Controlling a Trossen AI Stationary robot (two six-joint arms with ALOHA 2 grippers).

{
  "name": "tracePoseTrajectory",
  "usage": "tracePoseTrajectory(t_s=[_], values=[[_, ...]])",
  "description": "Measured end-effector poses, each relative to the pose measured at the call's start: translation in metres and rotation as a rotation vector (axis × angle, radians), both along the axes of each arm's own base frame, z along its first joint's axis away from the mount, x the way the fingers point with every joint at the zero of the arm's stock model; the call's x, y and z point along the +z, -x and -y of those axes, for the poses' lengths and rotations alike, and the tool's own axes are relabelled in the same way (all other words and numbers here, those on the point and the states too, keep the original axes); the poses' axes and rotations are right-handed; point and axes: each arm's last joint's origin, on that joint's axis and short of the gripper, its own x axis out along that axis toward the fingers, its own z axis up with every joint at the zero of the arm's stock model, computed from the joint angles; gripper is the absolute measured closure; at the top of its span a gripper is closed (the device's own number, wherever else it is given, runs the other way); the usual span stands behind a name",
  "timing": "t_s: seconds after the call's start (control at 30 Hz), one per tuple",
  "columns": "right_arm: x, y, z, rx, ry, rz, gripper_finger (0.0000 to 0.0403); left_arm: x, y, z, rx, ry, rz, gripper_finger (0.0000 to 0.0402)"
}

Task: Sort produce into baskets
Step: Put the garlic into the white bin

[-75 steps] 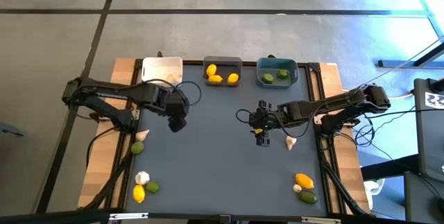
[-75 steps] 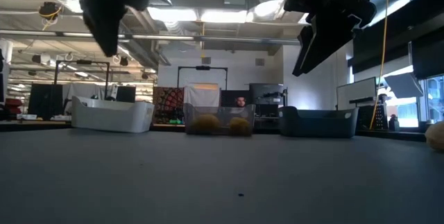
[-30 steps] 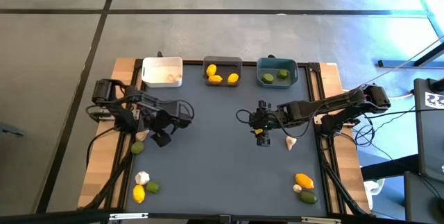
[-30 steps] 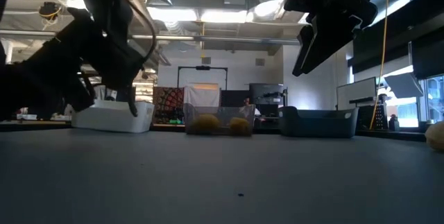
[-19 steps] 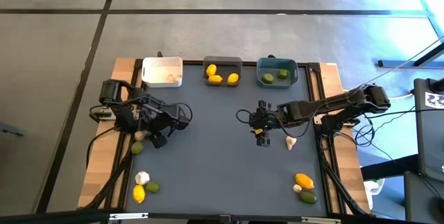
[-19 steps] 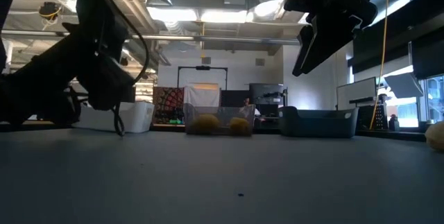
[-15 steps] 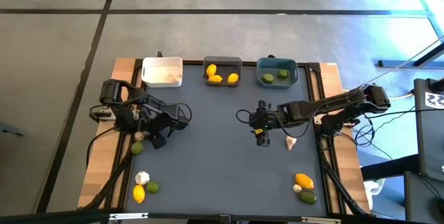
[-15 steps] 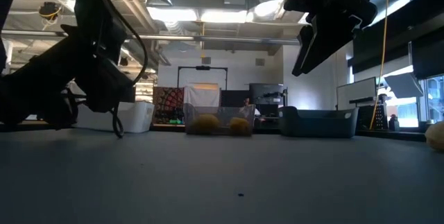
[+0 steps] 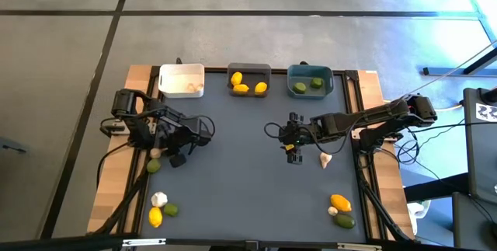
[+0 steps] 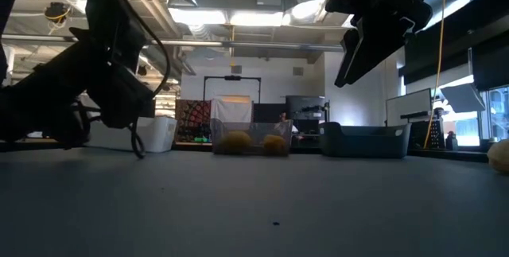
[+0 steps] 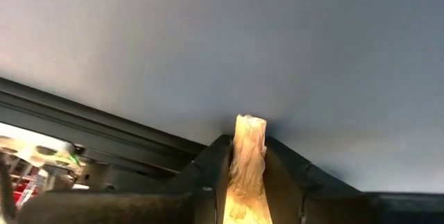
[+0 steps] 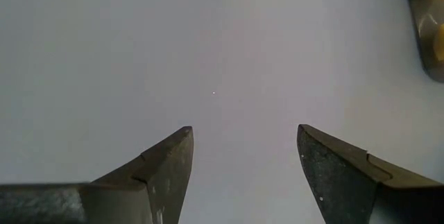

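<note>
My left gripper (image 9: 163, 153) is low at the table's left edge, shut on a whitish garlic bulb (image 11: 248, 160). A lime (image 9: 154, 166) lies just nearer. My right gripper (image 9: 293, 148) hangs open and empty above the table's middle, its fingers (image 12: 166, 172) apart over bare mat. A garlic bulb (image 9: 325, 158) lies to its right. At the far edge stand a white bin (image 9: 182, 80), a dark grey bin (image 9: 248, 80) with three lemons, and a teal bin (image 9: 310, 80) with two limes. My left gripper pinches the garlic bulb between its two fingers (image 11: 212, 175). The bulb's pale stem end (image 11: 249, 128) sticks out past the fingertips. The fingers slant down toward the table's left edge. I cannot tell whether the bulb rests on the mat.
A garlic bulb (image 9: 158, 200), a lime (image 9: 171, 210) and a lemon (image 9: 155, 217) lie at the near left. A lemon (image 9: 339, 202), a garlic bulb (image 9: 332, 211) and a lime (image 9: 345, 221) lie at the near right. The table's dark rail (image 11: 104, 137) runs close by my left gripper.
My left arm has folded back and come down toward the table's left edge, settling low at the garlic bulb there. My right arm has kept still.
</note>
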Motion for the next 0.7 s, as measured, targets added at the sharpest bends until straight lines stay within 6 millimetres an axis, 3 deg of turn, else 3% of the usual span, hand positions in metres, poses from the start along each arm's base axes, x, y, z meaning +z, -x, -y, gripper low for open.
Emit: tracePoseTrajectory(t_s=[0.3, 0.7], values=[[0.0, 0.0, 0.0, 0.0, 0.0, 0.0, 0.0146, 0.016, -0.018, -0.004, -0.091, -0.082, 0.091, 0.0331], [0.0, 0.0, 0.0, 0.0, 0.0, 0.001, 0.0146, 0.08, -0.027, -0.01, -0.118, -0.287, 0.394, 0.033]])
